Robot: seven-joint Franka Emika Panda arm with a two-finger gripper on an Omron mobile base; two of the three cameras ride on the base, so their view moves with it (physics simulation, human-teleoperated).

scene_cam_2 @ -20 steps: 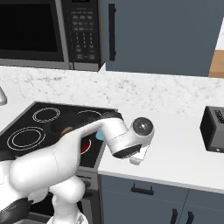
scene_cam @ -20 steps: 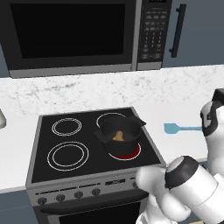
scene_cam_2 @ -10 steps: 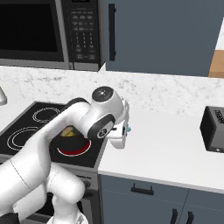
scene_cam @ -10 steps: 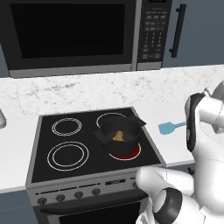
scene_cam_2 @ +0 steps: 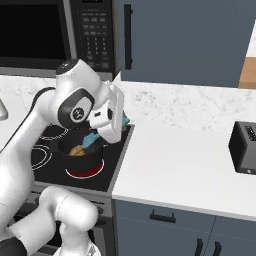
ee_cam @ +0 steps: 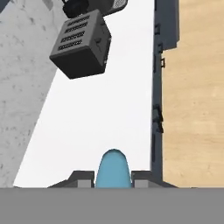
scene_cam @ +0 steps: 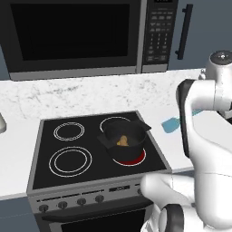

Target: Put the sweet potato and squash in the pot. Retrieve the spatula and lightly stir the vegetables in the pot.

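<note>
The black pot (scene_cam: pixel 124 136) stands on the stove's front right burner, with an orange-tan vegetable lump (scene_cam: pixel 121 141) inside it. In the right base view the pot (scene_cam_2: pixel 75 155) sits below and left of my hand. My gripper (scene_cam_2: pixel 122 118) is shut on the light-blue spatula (scene_cam_2: pixel 92 140), held in the air. Its blade (scene_cam: pixel 172 124) hangs over the counter just right of the stove, apart from the pot. In the hand view the spatula's rounded end (ee_cam: pixel 113 168) shows between my gripper's (ee_cam: pixel 113 178) dark finger tips.
The burner (scene_cam: pixel 133 158) under the pot glows red. A microwave (scene_cam: pixel 72 36) hangs above the stove. A black toaster (scene_cam_2: pixel 245 147) stands far right on the white counter (scene_cam_2: pixel 175 150). It also appears in the hand view (ee_cam: pixel 81 43). Blue cabinets line the wall.
My arm has risen and swung left toward the stove. The spatula has come a little up and left with the gripper, which stays shut on it.
</note>
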